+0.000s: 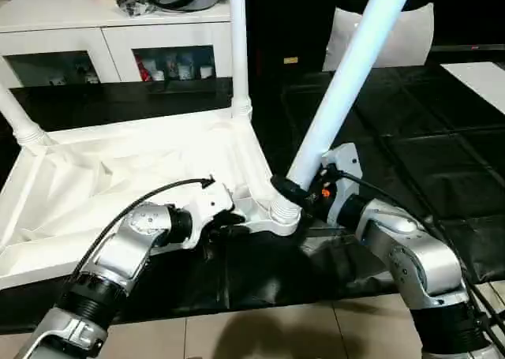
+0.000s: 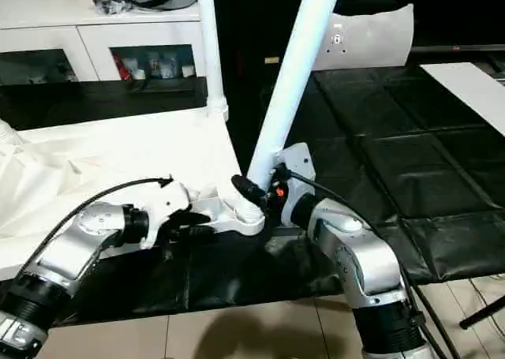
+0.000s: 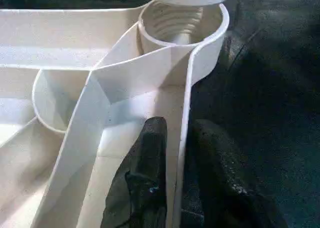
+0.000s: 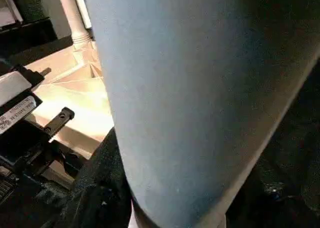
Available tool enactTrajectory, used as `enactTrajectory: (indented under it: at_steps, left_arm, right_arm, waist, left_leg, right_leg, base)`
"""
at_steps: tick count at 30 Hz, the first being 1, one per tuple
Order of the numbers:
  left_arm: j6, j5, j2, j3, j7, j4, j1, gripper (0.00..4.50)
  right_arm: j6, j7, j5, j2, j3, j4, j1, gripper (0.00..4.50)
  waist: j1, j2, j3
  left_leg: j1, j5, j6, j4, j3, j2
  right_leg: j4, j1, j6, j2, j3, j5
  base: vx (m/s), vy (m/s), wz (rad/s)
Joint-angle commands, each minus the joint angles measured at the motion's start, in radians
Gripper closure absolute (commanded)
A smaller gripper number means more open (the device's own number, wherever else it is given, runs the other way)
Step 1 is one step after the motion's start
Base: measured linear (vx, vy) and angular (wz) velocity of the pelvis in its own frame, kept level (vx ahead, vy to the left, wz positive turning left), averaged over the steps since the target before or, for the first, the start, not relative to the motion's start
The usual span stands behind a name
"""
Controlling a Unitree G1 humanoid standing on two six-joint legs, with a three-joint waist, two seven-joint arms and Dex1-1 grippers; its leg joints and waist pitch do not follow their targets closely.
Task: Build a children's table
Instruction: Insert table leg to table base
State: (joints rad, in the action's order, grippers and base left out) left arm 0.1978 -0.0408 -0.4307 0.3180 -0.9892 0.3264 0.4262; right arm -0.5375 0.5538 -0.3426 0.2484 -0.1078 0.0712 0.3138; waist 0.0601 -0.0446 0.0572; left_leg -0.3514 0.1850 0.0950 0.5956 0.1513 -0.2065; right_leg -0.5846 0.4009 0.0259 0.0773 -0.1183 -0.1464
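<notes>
My right claw (image 1: 293, 192) clamps the tilted leg (image 1: 347, 83) just above the near-right socket (image 3: 181, 23); my left claw (image 3: 175, 153), narrow, straddles the tabletop's rim (image 3: 186, 107) just left.

Top of the tilted leg (image 1: 355, 75) I hold runs past the frame edge, upright far leg (image 1: 238, 43) likewise cut off, objects behind the cabinet glass (image 1: 170, 65) too small to tell, my right gripper's (image 1: 293, 192) far finger hidden behind that leg
</notes>
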Motion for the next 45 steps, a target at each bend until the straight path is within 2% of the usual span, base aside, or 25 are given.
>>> enactTrajectory:
  at_steps: [1,2,6,8,10,11,12,15,18,21,22,23,24,26,27,28,30,31,32,33,38,45]
  left_arm:
    - [-0.011,0.004,-0.009,-0.005,-0.013,0.024,-0.002,3.49]
    - [-0.014,0.003,-0.009,-0.005,-0.018,0.032,0.002,3.79]
    - [-0.041,0.011,-0.008,-0.001,-0.027,0.087,0.027,3.91]
    - [-0.051,0.012,-0.007,0.001,-0.039,0.118,0.043,4.22]
    - [-0.056,0.015,-0.008,0.005,-0.047,0.128,0.05,4.32]
    - [-0.061,0.019,-0.01,0.012,-0.058,0.136,0.055,4.38]
    - [-0.06,0.019,-0.01,0.013,-0.062,0.137,0.056,4.45]
    - [-0.073,0.032,-0.016,0.025,-0.075,0.15,0.067,4.49]
    - [-0.102,0.061,-0.027,0.045,-0.082,0.17,0.075,4.5]
    - [-0.114,0.071,-0.033,0.051,-0.089,0.17,0.074,4.5]
    - [-0.124,0.073,-0.038,0.054,-0.097,0.161,0.069,4.5]
    - [-0.131,0.07,-0.04,0.055,-0.106,0.149,0.064,4.5]
    - [-0.138,0.062,-0.041,0.054,-0.119,0.132,0.057,4.5]
    - [-0.143,0.046,-0.049,0.058,-0.149,0.097,0.045,4.5]
    - [-0.145,0.044,-0.051,0.06,-0.156,0.089,0.043,4.5]
    - [-0.147,0.041,-0.054,0.062,-0.165,0.08,0.039,4.5]
    - [-0.149,0.036,-0.062,0.065,-0.179,0.059,0.032,4.5]
    - [-0.157,0.035,-0.067,0.069,-0.189,0.053,0.033,4.5]
    - [-0.161,0.035,-0.07,0.073,-0.197,0.05,0.032,4.5]
    - [-0.165,0.036,-0.074,0.077,-0.206,0.045,0.031,4.5]
    - [-0.178,0.047,-0.079,0.088,-0.215,0.032,0.031,4.5]
    - [-0.19,0.07,-0.066,0.088,-0.185,0.069,0.054,4.5]
  right_arm:
    - [0.014,0.006,0.002,0.0,-0.002,-0.003,0.009,2.59]
    - [0.013,0.007,0.002,0.0,-0.002,-0.004,0.009,2.59]
    - [0.014,0.013,0.004,0.0,-0.005,-0.006,0.009,2.59]
    - [0.016,0.016,0.007,0.001,-0.008,-0.007,0.01,2.59]
    - [0.017,0.017,0.007,0.002,-0.009,-0.007,0.009,2.59]
    - [0.017,0.018,0.008,0.002,-0.009,-0.007,0.009,2.59]
    - [0.017,0.018,0.008,0.003,-0.009,-0.007,0.008,2.59]
    - [0.014,0.02,0.007,0.006,-0.008,-0.004,0.007,2.59]
    - [0.0,0.033,0.007,0.017,-0.017,-0.002,0.009,2.59]
    - [-0.025,0.058,0.008,0.036,-0.035,-0.007,0.016,2.59]
    - [-0.035,0.078,0.012,0.049,-0.05,-0.012,0.022,2.59]
    - [-0.044,0.091,0.014,0.058,-0.059,-0.017,0.027,2.59]
    - [-0.053,0.104,0.017,0.068,-0.068,-0.024,0.033,2.59]
    - [-0.059,0.122,0.022,0.083,-0.077,-0.037,0.045,2.59]
    - [-0.059,0.125,0.023,0.087,-0.079,-0.04,0.047,2.59]
    - [-0.06,0.129,0.024,0.092,-0.081,-0.045,0.05,2.59]
    - [-0.054,0.139,0.029,0.102,-0.083,-0.063,0.06,2.59]
    - [-0.053,0.152,0.031,0.11,-0.085,-0.076,0.068,2.59]
    - [-0.052,0.155,0.03,0.111,-0.084,-0.082,0.071,2.59]
    - [-0.053,0.159,0.027,0.112,-0.084,-0.087,0.074,2.59]
    - [-0.067,0.189,0.01,0.11,-0.085,-0.102,0.08,2.59]
    - [-0.094,0.232,-0.021,0.123,-0.079,-0.081,0.07,2.59]
  waist:
    - [0.002,-0.004,-0.071]
    - [0.002,-0.002,-0.071]
    - [0.002,-0.003,-0.069]
    - [0.002,-0.005,-0.069]
    - [0.001,-0.003,-0.068]
    - [0.001,-0.008,-0.067]
    - [-0.001,-0.006,-0.069]
    - [-0.003,-0.007,-0.071]
    - [0.0,-0.01,-0.073]
    - [0.001,-0.009,-0.073]
    - [0.001,-0.004,-0.072]
    - [0.002,-0.006,-0.072]
    - [0.002,0.001,-0.072]
    - [0.001,0.006,-0.072]
    - [0.001,0.005,-0.073]
    - [0.002,0.011,-0.073]
    - [0.004,0.006,-0.074]
    - [0.003,0.02,-0.074]
    - [0.008,0.013,-0.076]
    - [0.008,0.012,-0.075]
    - [0.01,0.017,-0.073]
    - [0.017,0.013,-0.074]
  left_leg:
    - [0.001,0.262,-0.026,-0.07,0.001,-0.009]
    - [0.0,0.261,-0.026,-0.069,0.001,-0.008]
    - [0.002,0.27,-0.027,-0.069,0.002,-0.005]
    - [0.004,0.277,-0.026,-0.068,0.002,-0.004]
    - [0.004,0.283,-0.024,-0.069,0.001,-0.005]
    - [0.005,0.291,-0.024,-0.069,0.0,-0.004]
    - [0.003,0.292,-0.022,-0.07,-0.002,-0.005]
    - [0.003,0.289,-0.023,-0.072,-0.003,-0.008]
    - [0.002,0.273,-0.023,-0.073,-0.003,-0.01]
    - [0.003,0.268,-0.023,-0.072,-0.001,-0.011]
    - [0.001,0.266,-0.026,-0.072,0.0,-0.01]
    - [0.001,0.266,-0.027,-0.072,-0.001,-0.01]
    - [-0.001,0.252,-0.03,-0.071,0.0,-0.009]
    - [-0.001,0.241,-0.034,-0.07,0.002,-0.01]
    - [-0.002,0.235,-0.034,-0.07,0.002,-0.011]
    - [-0.001,0.22,-0.037,-0.07,0.003,-0.012]
    - [0.001,0.207,-0.038,-0.07,0.005,-0.016]
    - [-0.001,0.205,-0.039,-0.071,0.006,-0.016]
    - [0.0,0.201,-0.038,-0.071,0.005,-0.017]
    - [0.0,0.201,-0.039,-0.071,0.006,-0.017]
    - [0.001,0.222,-0.034,-0.072,0.007,-0.015]
    - [0.005,0.232,-0.031,-0.073,0.006,-0.017]
  right_leg:
    - [0.09,-0.054,0.073,0.06,0.045,-0.446]
    - [0.09,-0.055,0.072,0.06,0.045,-0.449]
    - [0.095,-0.052,0.063,0.059,0.043,-0.472]
    - [0.098,-0.051,0.055,0.06,0.042,-0.494]
    - [0.101,-0.051,0.047,0.061,0.041,-0.511]
    - [0.103,-0.05,0.044,0.061,0.039,-0.521]
    - [0.102,-0.053,0.043,0.061,0.039,-0.515]
    - [0.099,-0.054,0.055,0.061,0.04,-0.482]
    - [0.09,-0.057,0.083,0.061,0.045,-0.422]
    - [0.088,-0.058,0.092,0.062,0.047,-0.412]
    - [0.088,-0.06,0.092,0.062,0.046,-0.415]
    - [0.087,-0.06,0.091,0.061,0.046,-0.422]
    - [0.087,-0.062,0.086,0.063,0.046,-0.429]
    - [0.088,-0.059,0.078,0.066,0.046,-0.46]
    - [0.088,-0.059,0.079,0.067,0.047,-0.457]
    - [0.086,-0.057,0.081,0.067,0.049,-0.451]
    - [0.084,-0.055,0.092,0.066,0.052,-0.421]
    - [0.082,-0.056,0.096,0.064,0.052,-0.403]
    - [0.077,-0.057,0.103,0.067,0.053,-0.394]
    - [0.078,-0.055,0.104,0.066,0.053,-0.391]
    - [0.082,-0.056,0.092,0.066,0.052,-0.423]
    - [0.086,-0.054,0.08,0.066,0.051,-0.438]
  base:
    - [0.0,0.0,0.0]
    - [0.0,0.0,0.0]
    - [0.0,0.0,0.0]
    - [0.0,0.0,0.0]
    - [0.0,0.0,0.0]
    - [0.0,0.0,0.0]
    - [0.0,0.0,0.0]
    - [0.0,0.0,0.0]
    - [0.0,0.0,0.0]
    - [0.0,0.0,0.0]
    - [0.0,0.0,0.0]
    - [0.0,0.0,0.0]
    - [0.0,0.0,0.0]
    - [0.0,0.0,0.0]
    - [0.0,0.0,0.0]
    - [0.0,0.0,0.0]
    - [0.0,0.0,0.0]
    - [0.0,0.0,0.0]
    - [0.0,0.0,0.0]
    - [0.0,0.0,0.0]
    - [0.0,0.0,0.0]
    - [0.0,0.0,0.0]
